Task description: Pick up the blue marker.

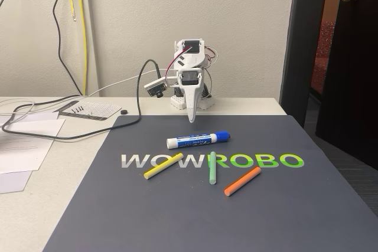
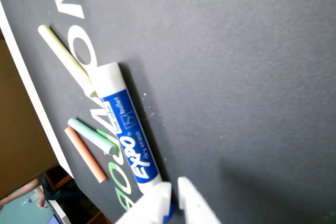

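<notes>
The blue marker [image 1: 198, 140] lies flat on the dark mat [image 1: 195, 216], a white barrel with a blue label and its blue cap pointing right in the fixed view. My gripper [image 1: 191, 120] points down at a slant just behind the marker, above the mat's far edge, with its white fingers together and nothing held. In the wrist view the marker [image 2: 127, 129] runs diagonally, and its cap end passes under the gripper [image 2: 174, 188] at the bottom edge. Only a thin slit shows between the fingertips.
A yellow stick [image 1: 163, 166], a green stick [image 1: 212, 167] and an orange stick [image 1: 242, 180] lie in front of the marker on the mat's lettering. Papers [image 1: 23, 146] and a black cable [image 1: 71, 134] are on the table at left. A dark door [image 1: 348, 57] stands at right.
</notes>
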{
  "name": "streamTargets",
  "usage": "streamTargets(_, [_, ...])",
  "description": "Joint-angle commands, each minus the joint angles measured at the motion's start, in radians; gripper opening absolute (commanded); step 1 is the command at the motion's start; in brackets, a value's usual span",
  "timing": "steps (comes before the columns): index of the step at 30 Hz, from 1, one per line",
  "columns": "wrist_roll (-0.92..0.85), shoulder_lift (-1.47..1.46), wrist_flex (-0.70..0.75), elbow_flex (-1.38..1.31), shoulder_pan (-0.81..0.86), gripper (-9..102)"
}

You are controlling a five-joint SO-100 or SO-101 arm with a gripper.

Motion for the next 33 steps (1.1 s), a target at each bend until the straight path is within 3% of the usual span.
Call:
streamTargets(1, [0.009, 0.057, -0.005, -0.005, 0.006, 0])
streamTargets(33, [0.002, 0.057, -0.003, -0.005, -0.006, 0])
